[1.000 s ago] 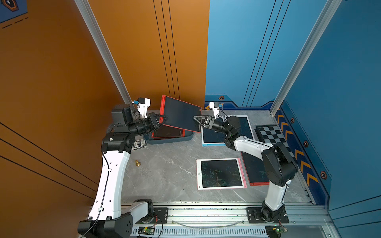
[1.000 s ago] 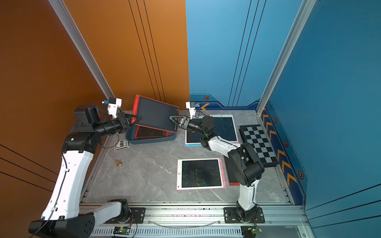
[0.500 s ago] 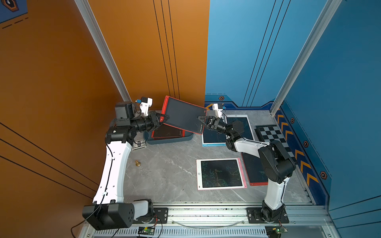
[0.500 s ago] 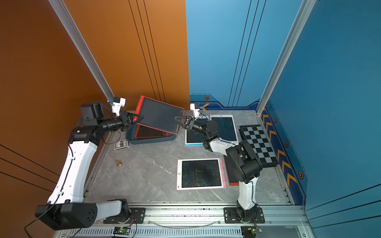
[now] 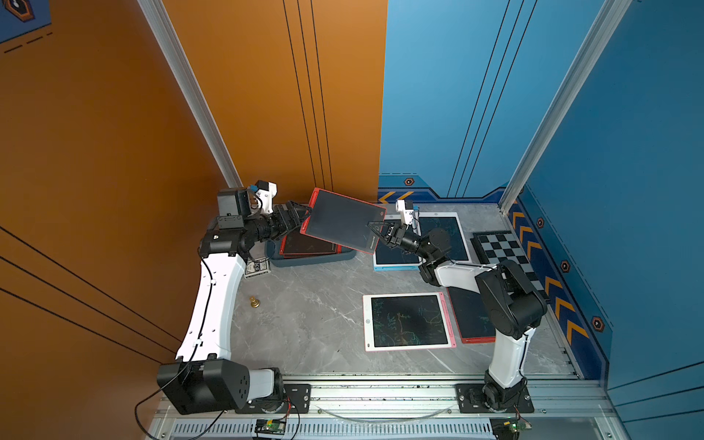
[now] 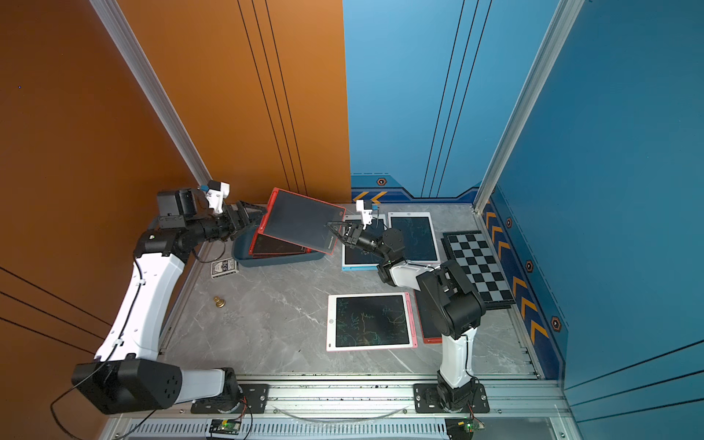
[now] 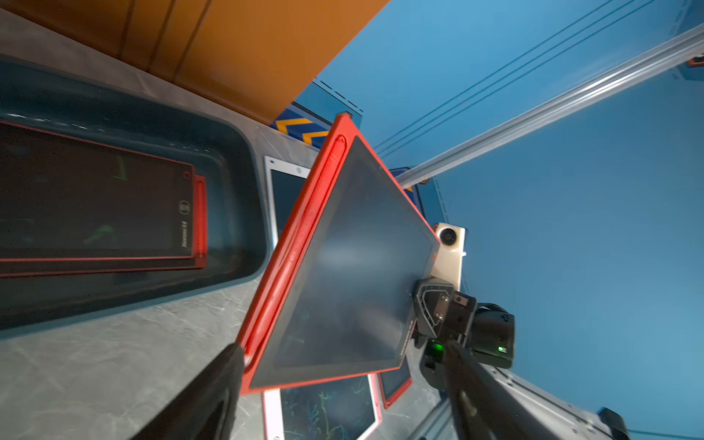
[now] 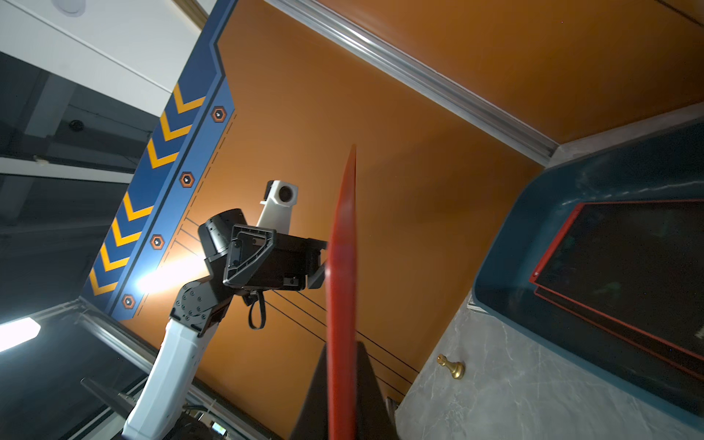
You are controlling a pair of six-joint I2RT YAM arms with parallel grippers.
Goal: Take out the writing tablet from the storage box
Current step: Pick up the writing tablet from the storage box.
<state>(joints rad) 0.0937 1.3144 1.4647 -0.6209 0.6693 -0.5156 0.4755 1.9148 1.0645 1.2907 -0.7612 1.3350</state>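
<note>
Right end effector point(image 5: 375, 229) is clamped on one edge of the writing tablet point(image 5: 343, 223). In the right wrist view the tablet runs edge-on between its fingers point(image 8: 371, 392). Left end effector point(image 5: 301, 214) sits at the opposite, thicker red edge with its jaws apart, straddling it. Can't tell if a finger touches.

Tablet is in the air, tilted, above the storage box point(image 5: 316, 260) and clear of its walls. Tablet has a red frame, a blank dark grey screen and a long red ridge down the thick edge.

Box is dark teal, shallow, with rounded corners. Two more red-framed tablets point(image 5: 304, 247) are stacked flat inside.

Grey marble-look desk point(image 5: 316, 324) also carries:
- pink-framed tablet point(image 5: 407, 322) with green scribbles
- chequered board point(image 5: 503, 253)
- card deck point(image 5: 257, 266)
- gold pawn point(image 5: 254, 302)

Behind the desk are an orange wall point(image 5: 266, 95) and a blue wall point(image 5: 476, 95).
</note>
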